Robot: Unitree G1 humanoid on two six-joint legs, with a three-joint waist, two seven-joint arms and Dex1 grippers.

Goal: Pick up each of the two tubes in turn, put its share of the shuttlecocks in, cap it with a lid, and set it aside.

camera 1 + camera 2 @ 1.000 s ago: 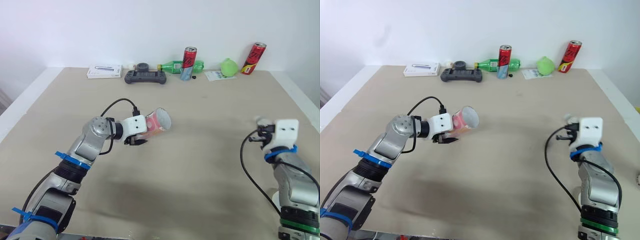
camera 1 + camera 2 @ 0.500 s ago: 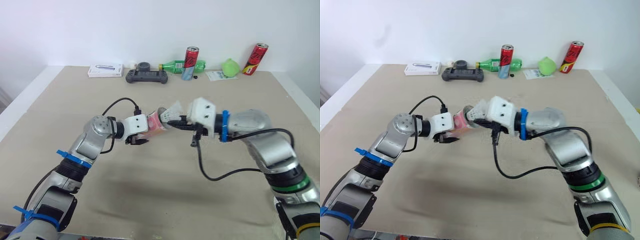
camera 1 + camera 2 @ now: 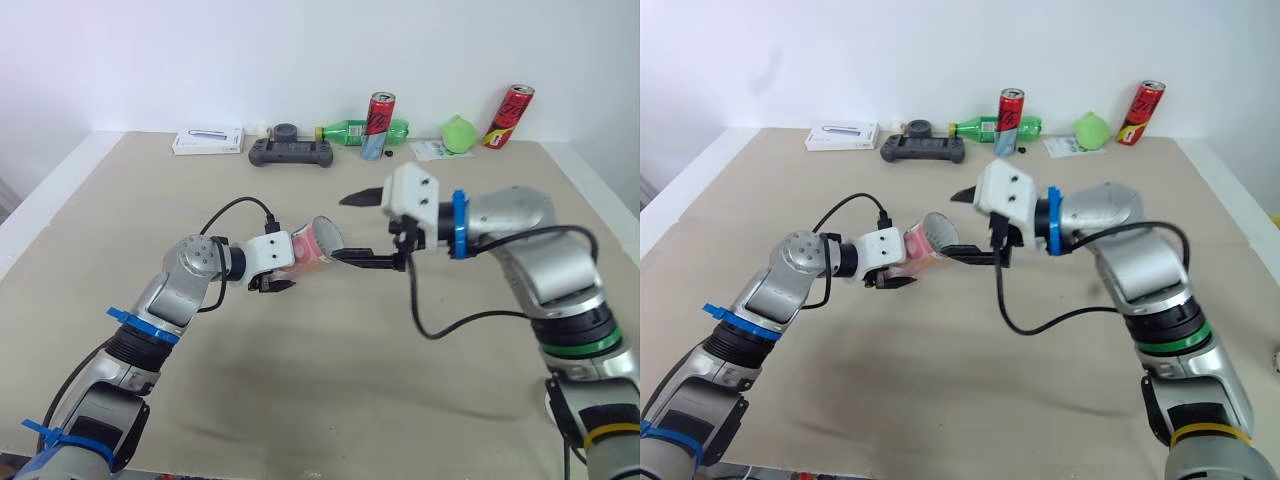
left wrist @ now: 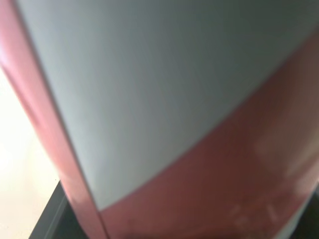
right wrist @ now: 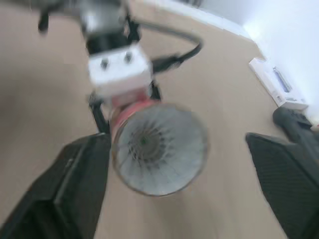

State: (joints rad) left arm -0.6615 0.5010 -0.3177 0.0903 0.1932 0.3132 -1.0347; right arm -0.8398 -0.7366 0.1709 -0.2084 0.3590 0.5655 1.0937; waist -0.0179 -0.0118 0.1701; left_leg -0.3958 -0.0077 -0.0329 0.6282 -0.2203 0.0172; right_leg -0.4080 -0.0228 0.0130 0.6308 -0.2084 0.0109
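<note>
Left jaws clamp the tilted tube (image 3: 312, 246), right jaws gape empty at its mouth, so a stray nudge on the rim could spill the shuttlecock (image 5: 158, 149) inside.

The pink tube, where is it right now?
In the left eye view the pink tube is held in the left gripper, left of centre, its mouth facing the open right gripper.
</note>
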